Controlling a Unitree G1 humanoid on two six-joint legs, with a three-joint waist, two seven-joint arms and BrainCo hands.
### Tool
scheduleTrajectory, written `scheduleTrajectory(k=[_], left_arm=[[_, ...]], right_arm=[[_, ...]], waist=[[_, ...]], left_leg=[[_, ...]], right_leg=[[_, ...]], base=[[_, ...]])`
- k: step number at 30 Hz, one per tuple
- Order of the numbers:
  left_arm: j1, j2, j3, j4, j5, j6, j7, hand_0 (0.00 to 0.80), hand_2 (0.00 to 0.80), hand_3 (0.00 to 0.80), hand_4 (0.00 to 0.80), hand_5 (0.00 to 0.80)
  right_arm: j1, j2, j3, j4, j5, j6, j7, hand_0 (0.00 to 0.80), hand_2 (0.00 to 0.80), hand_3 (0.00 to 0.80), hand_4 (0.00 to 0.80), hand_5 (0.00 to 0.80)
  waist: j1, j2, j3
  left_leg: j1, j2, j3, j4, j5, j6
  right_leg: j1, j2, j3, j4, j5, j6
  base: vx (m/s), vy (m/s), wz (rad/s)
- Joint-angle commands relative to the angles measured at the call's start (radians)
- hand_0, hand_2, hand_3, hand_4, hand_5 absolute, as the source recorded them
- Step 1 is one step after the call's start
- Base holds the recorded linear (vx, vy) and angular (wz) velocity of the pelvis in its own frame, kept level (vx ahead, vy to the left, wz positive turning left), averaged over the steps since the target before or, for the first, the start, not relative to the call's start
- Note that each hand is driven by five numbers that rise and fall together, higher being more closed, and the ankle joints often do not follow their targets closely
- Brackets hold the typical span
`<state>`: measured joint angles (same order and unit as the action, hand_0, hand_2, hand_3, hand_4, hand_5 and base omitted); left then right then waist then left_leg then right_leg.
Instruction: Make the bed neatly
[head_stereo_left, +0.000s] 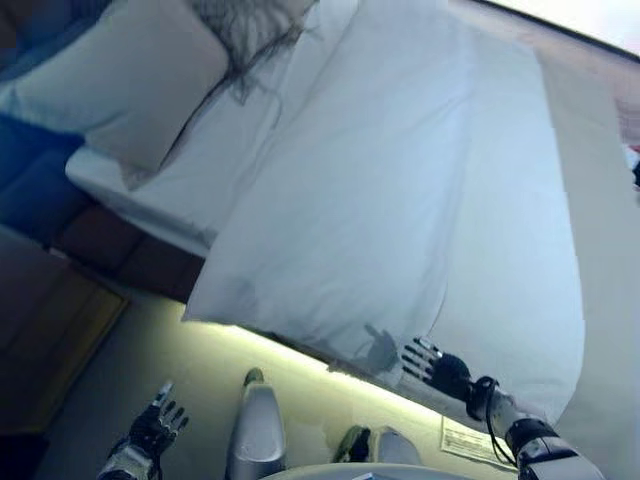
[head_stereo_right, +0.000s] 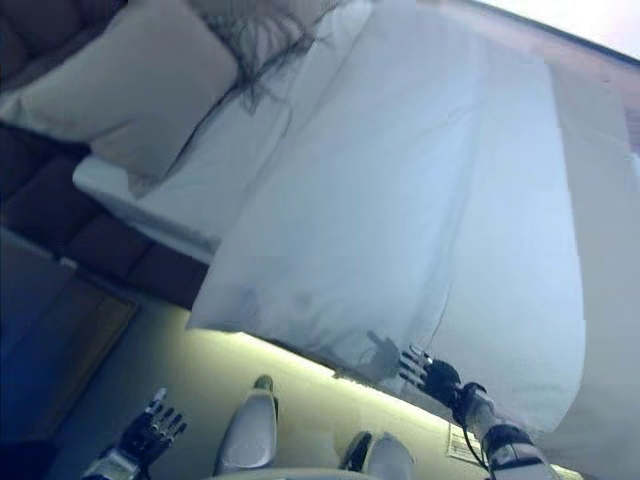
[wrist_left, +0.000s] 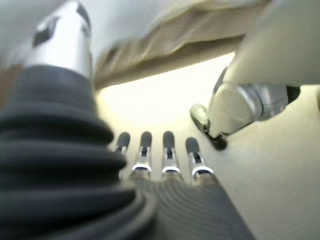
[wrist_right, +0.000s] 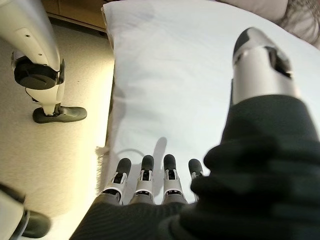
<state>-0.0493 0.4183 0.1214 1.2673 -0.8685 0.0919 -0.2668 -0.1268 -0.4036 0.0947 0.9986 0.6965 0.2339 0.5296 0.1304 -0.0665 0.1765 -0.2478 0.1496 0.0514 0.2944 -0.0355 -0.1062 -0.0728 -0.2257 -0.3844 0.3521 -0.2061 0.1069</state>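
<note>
A white duvet (head_stereo_left: 400, 200) lies spread over the bed, its near edge hanging over the side. A beige pillow (head_stereo_left: 130, 80) lies at the head, on the white sheet (head_stereo_left: 215, 160). A grey fringed throw (head_stereo_left: 245, 30) lies beside the pillow. My right hand (head_stereo_left: 432, 366) is open with straight fingers just at the duvet's near edge, holding nothing; the right wrist view shows its fingers (wrist_right: 145, 177) above the white cloth (wrist_right: 180, 80). My left hand (head_stereo_left: 155, 428) hangs open low over the floor, away from the bed; its fingers (wrist_left: 167, 155) are straight.
A dark padded headboard (head_stereo_right: 60, 210) stands at the left. A wooden bedside unit (head_stereo_left: 50, 330) stands at the lower left. Pale carpet (head_stereo_left: 200, 370) runs along the bed's side. A strip of beige bed cover (head_stereo_left: 600, 250) lies along the far right.
</note>
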Motion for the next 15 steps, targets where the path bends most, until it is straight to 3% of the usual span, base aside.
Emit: scheduleTrajectory(k=[1, 8, 12, 15], left_arm=[[-0.014, -0.037, -0.068, 0.028, 0.179, -0.023, 0.049, 0.000, 0.000, 0.000, 0.000, 0.000], [-0.023, -0.116, -0.144, 0.059, 0.234, -0.010, 0.015, 0.000, 0.000, 0.000, 0.000, 0.000], [-0.028, -0.172, -0.181, 0.078, 0.280, -0.019, 0.010, 0.000, 0.000, 0.000, 0.000, 0.000], [-0.028, -0.198, -0.195, 0.095, 0.276, -0.009, 0.019, 0.000, 0.000, 0.000, 0.000, 0.000]], right_arm=[[0.006, -0.007, 0.007, 0.032, -0.112, -0.069, 0.025, 0.000, 0.000, 0.000, 0.000, 0.000], [0.072, 0.096, 0.009, 0.136, -0.060, -0.140, -0.023, 0.000, 0.000, 0.000, 0.000, 0.000], [0.092, 0.167, -0.031, 0.228, 0.048, -0.143, -0.059, 0.000, 0.000, 0.000, 0.000, 0.000], [0.106, 0.203, -0.058, 0.272, 0.097, -0.142, -0.157, 0.000, 0.000, 0.000, 0.000, 0.000]], waist=[[-0.010, 0.032, -0.052], [-0.052, 0.040, -0.129], [-0.068, 0.039, -0.153], [-0.084, 0.040, -0.169]], left_leg=[[0.163, -0.018, 0.057, -0.190, 0.042, 0.002], [0.276, -0.038, 0.095, -0.368, 0.077, 0.002], [0.296, -0.039, 0.112, -0.382, 0.061, 0.002], [0.300, -0.044, 0.109, -0.382, 0.054, 0.009]], right_leg=[[0.029, -0.026, 0.040, -0.229, 0.214, 0.050], [0.114, 0.000, 0.035, -0.402, 0.294, 0.068], [0.137, 0.014, 0.028, -0.439, 0.307, 0.065], [0.141, 0.025, 0.043, -0.439, 0.297, 0.057]], base=[[0.172, -0.041, -0.32], [0.105, -0.054, -0.14], [0.051, -0.056, -0.09], [0.034, -0.023, -0.07]])
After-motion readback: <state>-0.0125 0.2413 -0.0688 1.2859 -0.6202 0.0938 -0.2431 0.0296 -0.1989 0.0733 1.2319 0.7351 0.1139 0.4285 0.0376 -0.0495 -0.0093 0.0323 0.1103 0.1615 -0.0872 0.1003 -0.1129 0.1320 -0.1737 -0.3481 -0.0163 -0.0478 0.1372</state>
